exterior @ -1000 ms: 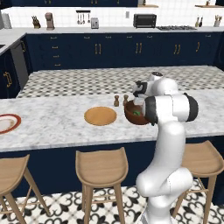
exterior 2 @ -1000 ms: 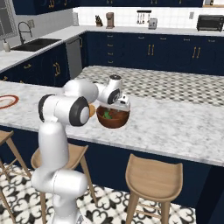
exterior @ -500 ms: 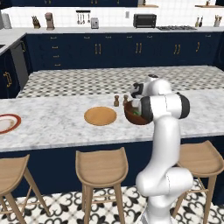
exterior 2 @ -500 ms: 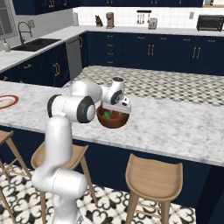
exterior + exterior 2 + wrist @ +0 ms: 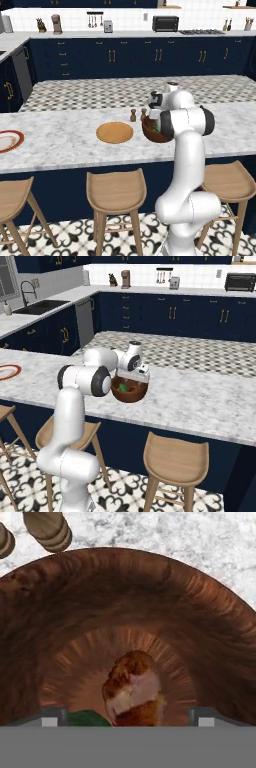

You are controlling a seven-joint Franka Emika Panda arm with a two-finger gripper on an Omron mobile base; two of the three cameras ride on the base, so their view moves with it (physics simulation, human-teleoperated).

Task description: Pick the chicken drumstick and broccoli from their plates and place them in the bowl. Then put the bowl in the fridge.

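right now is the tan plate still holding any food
No, the tan plate lies bare on the counter, while the chicken drumstick and broccoli sit inside the bowl.

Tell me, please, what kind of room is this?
A home kitchen, rendered: navy cabinets with brass handles, a toaster oven on the back counter, a sink, and wooden bar stools along a marble island counter.

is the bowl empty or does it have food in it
Not empty. In the hand view the chicken drumstick lies inside the bowl, with the green broccoli beside it.
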